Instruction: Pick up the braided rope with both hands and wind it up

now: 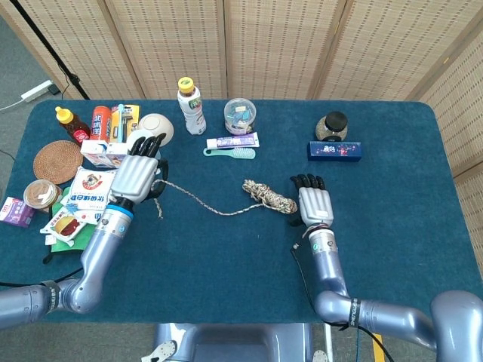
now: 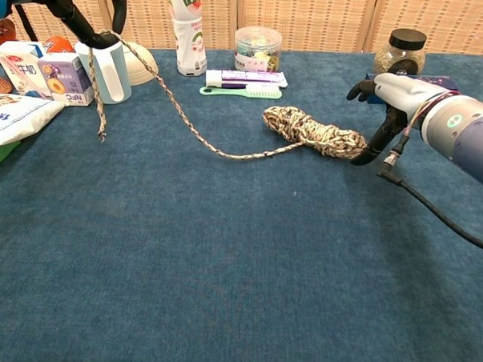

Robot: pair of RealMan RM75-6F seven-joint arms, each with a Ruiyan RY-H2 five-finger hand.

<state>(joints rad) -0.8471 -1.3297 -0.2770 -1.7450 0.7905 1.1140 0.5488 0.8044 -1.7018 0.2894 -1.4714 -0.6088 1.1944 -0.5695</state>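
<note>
Left hand [image 1: 136,177] clamps the loose end of the braided rope [image 1: 268,197], while the right hand [image 1: 315,202] sits just right of the coiled bundle with fingers apart, holding nothing.
Head view: the rope's bundle lies mid-worktop [image 1: 226,286], and its free strand runs left to the left hand, where a short tail hangs down. Toothpaste box [image 1: 232,141] and green comb [image 1: 231,152] lie farther back; a dark blue box [image 1: 334,150] sits far right. Chest view: the left hand [image 2: 81,6] holds the strand lifted near a pale blue cup [image 2: 106,69], the tail dangling; the right hand [image 2: 389,95] has its dark fingertips [image 2: 363,158] at the bundle's right end, though touching or not is unclear.
</note>
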